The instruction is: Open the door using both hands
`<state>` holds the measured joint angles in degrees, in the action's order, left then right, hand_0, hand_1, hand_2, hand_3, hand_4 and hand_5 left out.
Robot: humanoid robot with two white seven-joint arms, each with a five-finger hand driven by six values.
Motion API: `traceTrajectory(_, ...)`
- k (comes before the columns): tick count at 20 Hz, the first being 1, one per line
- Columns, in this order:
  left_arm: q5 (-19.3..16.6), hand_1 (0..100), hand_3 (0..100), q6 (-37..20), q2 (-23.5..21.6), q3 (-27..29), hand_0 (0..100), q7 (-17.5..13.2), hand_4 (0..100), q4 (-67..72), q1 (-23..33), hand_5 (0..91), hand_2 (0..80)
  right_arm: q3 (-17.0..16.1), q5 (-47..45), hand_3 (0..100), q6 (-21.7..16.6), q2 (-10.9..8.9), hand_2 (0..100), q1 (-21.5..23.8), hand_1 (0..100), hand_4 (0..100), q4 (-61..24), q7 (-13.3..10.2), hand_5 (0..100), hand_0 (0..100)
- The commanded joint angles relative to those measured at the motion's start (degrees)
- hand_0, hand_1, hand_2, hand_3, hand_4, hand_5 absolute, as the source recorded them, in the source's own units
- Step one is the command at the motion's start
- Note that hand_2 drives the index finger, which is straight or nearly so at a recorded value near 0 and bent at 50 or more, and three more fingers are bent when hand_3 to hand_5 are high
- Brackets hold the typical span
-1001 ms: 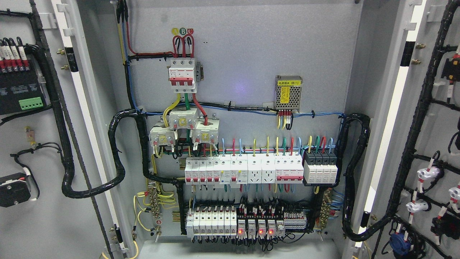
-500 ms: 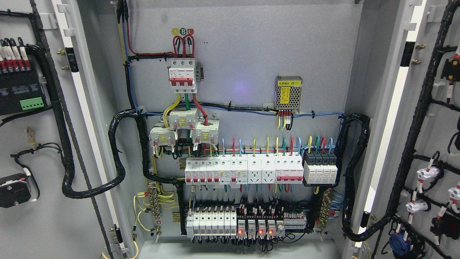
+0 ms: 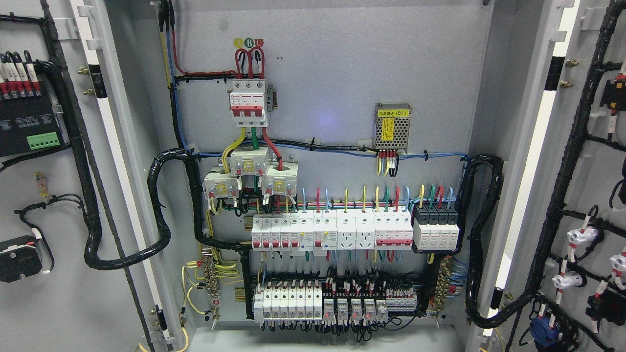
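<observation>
A grey electrical cabinet fills the head view with both doors swung wide open. The left door (image 3: 54, 303) shows its inner face with a black module, green terminals and a black cable loom. The right door (image 3: 599, 161) shows its inner face with a black loom and white and blue fittings. Between them the back panel (image 3: 342, 73) carries a red-and-white main breaker (image 3: 248, 101), rows of white breakers (image 3: 332, 232) and relays (image 3: 352, 309). Neither of my hands nor any arm appears in the picture.
Thick black corrugated looms (image 3: 159, 210) bend from the cabinet to each door at the hinges. A perforated metal power supply (image 3: 392, 126) with a yellow label sits at the upper right of the panel. The cabinet floor (image 3: 318, 341) lies along the bottom edge.
The red lights on the bottom-row relays, lit in both earlier frames, are now off. The doors and everything else stand as before.
</observation>
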<state>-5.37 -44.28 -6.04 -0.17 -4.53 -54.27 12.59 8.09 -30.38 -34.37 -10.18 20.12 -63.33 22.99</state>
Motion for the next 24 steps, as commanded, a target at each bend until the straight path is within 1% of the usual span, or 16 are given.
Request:
traceTrajectory(1, -1.22, 56, 0, -21.11, 8.23, -0.98, 12, 0.05, 0, 34.02, -2.82, 0.0, 0.0, -0.27, 0.14, 0, 0.01, 3.41, 0, -5.78, 14, 0, 26.56, 0.21, 0, 7)
traceTrajectory(3, -1.22, 56, 0, -17.09, 8.59, 0.25, 12, 0.05, 0, 41.4, -4.85, 0.0, 0.0, -0.27, 0.14, 0, 0.01, 3.59, 0, -8.16, 14, 0, 33.24, 0.21, 0, 7)
traceTrajectory(6, -0.52, 56, 0, -7.34, 8.85, 0.61, 12, -0.04, 0, 48.1, -6.79, 0.0, 0.0, -0.18, 0.23, 0, 0.1, 3.59, 0, -11.32, 14, 0, 44.05, 0.21, 0, 7)
traceTrajectory(8, -0.34, 56, 0, -1.19, 8.94, 2.88, 12, -0.04, 0, 50.92, -7.75, 0.0, 0.0, -0.1, 0.32, 0, 0.36, 3.85, 0, -13.17, 14, 0, 49.95, -0.05, 0, 7)
traceTrajectory(9, -0.43, 56, 0, 1.28, 8.94, 4.02, 12, -0.04, 0, 52.32, -8.28, 0.0, 0.0, 0.08, 0.41, 0, 0.36, 4.29, 0, -13.44, 14, 0, 51.8, -0.31, 0, 7)
traceTrajectory(11, -0.34, 56, 0, 6.81, 9.37, 4.91, 12, -0.04, 0, 54.53, -8.9, 0.0, 0.0, 0.43, 0.41, 0, 0.71, 4.65, 0, -13.44, 14, 0, 53.66, -0.49, 0, 7)
traceTrajectory(12, -0.34, 56, 0, 10.15, 9.38, 5.09, 12, -0.13, 0, 54.97, -8.99, 0.0, 0.0, 0.43, 0.41, 0, 1.76, 4.65, 0, -13.44, 14, 0, 54.36, -0.49, 0, 7)
traceTrajectory(15, 0.01, 56, 0, 20.52, 9.73, 6.05, 12, -0.13, 0, 55.06, -9.07, 0.0, 0.0, 0.52, 0.5, 0, 7.11, 4.74, 0, -13.44, 14, 0, 56.91, -0.58, 0, 7)
traceTrajectory(17, -0.17, 56, 0, 24.05, 9.73, 8.07, 12, -0.04, 0, 55.06, -9.07, 0.0, 0.0, 0.69, 0.93, 0, 9.23, 4.74, 0, -13.35, 14, 0, 57.88, -0.58, 0, 7)
traceTrajectory(20, -0.08, 56, 0, 29.76, 10.34, 9.13, 12, -0.04, 0, 55.15, -9.16, 0.0, 0.0, 0.52, 8.55, 0, 9.94, 5.09, 0, -13.09, 14, 0, 59.55, -0.75, 0, 7)
traceTrajectory(21, -0.08, 56, 0, 32.13, 10.52, 9.66, 12, -0.04, 0, 55.15, -9.16, 0.0, 0.0, 0.52, 11.28, 0, 10.64, 5.09, 0, -13.0, 14, 0, 60.51, -1.88, 0, 7)
traceTrajectory(22, -0.08, 56, 0, 34.33, 10.61, 9.84, 12, 0.22, 0, 55.06, -9.16, 0.0, 0.0, 0.52, 13.13, 0, 11.34, 5.26, 0, -13.09, 14, 0, 60.95, -3.9, 0, 7)
traceTrajectory(24, -0.08, 56, 0, 37.76, 11.48, 10.01, 12, 0.57, 0, 55.06, -9.16, 0.0, 0.0, 0.52, 14.82, 0, 12.14, 5.53, 0, -13.0, 14, 0, 60.78, -9.69, 0, 7)
